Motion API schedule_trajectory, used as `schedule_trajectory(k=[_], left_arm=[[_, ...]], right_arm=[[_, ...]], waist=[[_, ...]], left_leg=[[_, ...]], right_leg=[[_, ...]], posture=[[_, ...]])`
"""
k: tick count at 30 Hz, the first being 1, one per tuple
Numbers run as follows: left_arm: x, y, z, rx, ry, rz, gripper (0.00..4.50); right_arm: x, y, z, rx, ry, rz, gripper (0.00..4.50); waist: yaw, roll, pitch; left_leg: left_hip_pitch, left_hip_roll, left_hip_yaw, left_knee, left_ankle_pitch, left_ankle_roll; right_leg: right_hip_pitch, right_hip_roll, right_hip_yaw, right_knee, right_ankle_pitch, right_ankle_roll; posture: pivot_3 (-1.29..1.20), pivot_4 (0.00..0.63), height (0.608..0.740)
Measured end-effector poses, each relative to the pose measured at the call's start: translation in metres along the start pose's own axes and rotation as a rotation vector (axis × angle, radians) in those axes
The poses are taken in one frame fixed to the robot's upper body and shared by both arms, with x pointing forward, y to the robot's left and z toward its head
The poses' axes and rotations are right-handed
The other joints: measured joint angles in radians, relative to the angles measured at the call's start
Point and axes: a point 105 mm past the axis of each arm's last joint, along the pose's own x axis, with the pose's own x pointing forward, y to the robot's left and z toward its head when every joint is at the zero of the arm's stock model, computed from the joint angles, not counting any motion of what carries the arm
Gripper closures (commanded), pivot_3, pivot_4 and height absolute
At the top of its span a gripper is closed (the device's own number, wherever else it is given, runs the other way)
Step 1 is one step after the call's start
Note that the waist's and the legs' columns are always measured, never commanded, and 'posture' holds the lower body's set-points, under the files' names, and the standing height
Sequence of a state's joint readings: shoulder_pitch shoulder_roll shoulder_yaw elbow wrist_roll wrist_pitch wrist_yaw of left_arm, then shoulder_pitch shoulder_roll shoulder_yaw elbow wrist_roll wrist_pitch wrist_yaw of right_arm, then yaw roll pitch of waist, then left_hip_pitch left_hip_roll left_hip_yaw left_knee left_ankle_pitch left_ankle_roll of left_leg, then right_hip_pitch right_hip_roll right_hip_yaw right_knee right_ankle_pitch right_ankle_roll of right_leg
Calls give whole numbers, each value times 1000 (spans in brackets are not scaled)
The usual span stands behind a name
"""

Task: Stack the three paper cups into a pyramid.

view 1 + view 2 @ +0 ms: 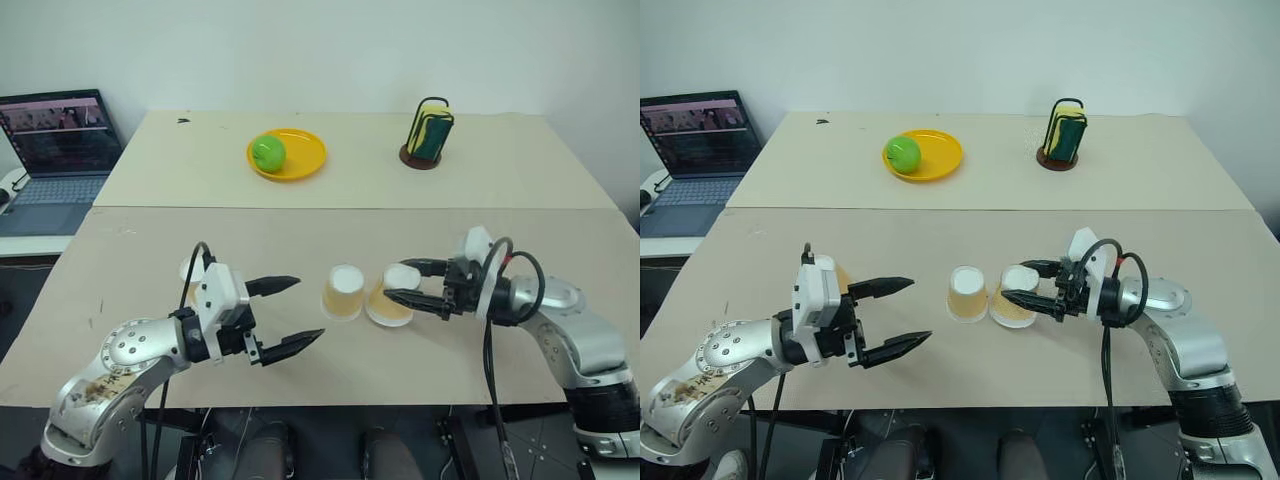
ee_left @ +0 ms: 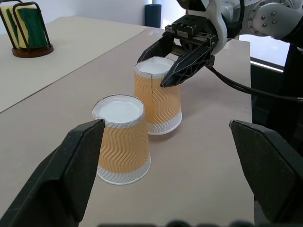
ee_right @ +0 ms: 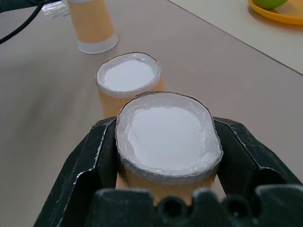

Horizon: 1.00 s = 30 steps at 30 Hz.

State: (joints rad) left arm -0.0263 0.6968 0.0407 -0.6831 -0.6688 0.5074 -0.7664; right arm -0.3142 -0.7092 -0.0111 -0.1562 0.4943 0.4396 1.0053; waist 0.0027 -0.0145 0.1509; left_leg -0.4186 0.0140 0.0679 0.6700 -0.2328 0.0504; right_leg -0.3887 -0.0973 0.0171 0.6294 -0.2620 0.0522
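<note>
Three paper cups stand upside down, white ends up, on the tan table (image 1: 300, 215). The middle paper cup (image 1: 343, 292) stands free. Right beside it, and touching it in the left wrist view, is a second paper cup (image 1: 392, 300). My right gripper (image 1: 395, 280) is shut on this cup's top, whose rim is still round between the fingers (image 3: 85, 161). The third paper cup (image 3: 92, 26) stands behind my left wrist and is mostly hidden in the head views. My left gripper (image 1: 310, 308) is open, level, just left of the middle cup, holding nothing.
At the back of the table, a yellow plate (image 1: 305, 165) holds a green apple (image 1: 268, 152). A wire holder with sponges (image 1: 428, 132) stands at the back right. An open laptop (image 1: 55, 150) sits on a side table off the left edge.
</note>
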Motion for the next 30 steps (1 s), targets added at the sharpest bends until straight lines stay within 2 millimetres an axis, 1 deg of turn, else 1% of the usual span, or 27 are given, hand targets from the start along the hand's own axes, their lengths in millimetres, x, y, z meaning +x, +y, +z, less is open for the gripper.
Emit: schedule_trajectory(k=[5, 14, 22, 30], left_arm=[[-1, 0, 0, 1, 0, 0, 0], [-4, 0, -2, -1, 6, 8, 0], [-4, 0, -2, -5, 8, 11, 0], [-3, 2, 3, 12, 2, 19, 0]], right_arm=[[3, 0, 1, -10, -16, 12, 1902], [13, 4, -6, -11, -9, 28, 1902], [14, 3, -9, -17, -5, 19, 1902], [14, 2, -10, -19, -5, 13, 1902]], waist=[[0, 0, 0], [0, 0, 0], [0, 0, 0], [0, 0, 0]], left_leg=[[0, 0, 0, 0, 0, 0], [0, 0, 0, 0, 0, 0], [0, 0, 0, 0, 0, 0], [0, 0, 0, 0, 0, 0]], right_leg=[[0, 0, 0, 0, 0, 0], [0, 0, 0, 0, 0, 0], [0, 0, 0, 0, 0, 0], [0, 0, 0, 0, 0, 0]], posture=[[0, 150, 735], [0, 150, 735], [0, 150, 735], [0, 150, 735]])
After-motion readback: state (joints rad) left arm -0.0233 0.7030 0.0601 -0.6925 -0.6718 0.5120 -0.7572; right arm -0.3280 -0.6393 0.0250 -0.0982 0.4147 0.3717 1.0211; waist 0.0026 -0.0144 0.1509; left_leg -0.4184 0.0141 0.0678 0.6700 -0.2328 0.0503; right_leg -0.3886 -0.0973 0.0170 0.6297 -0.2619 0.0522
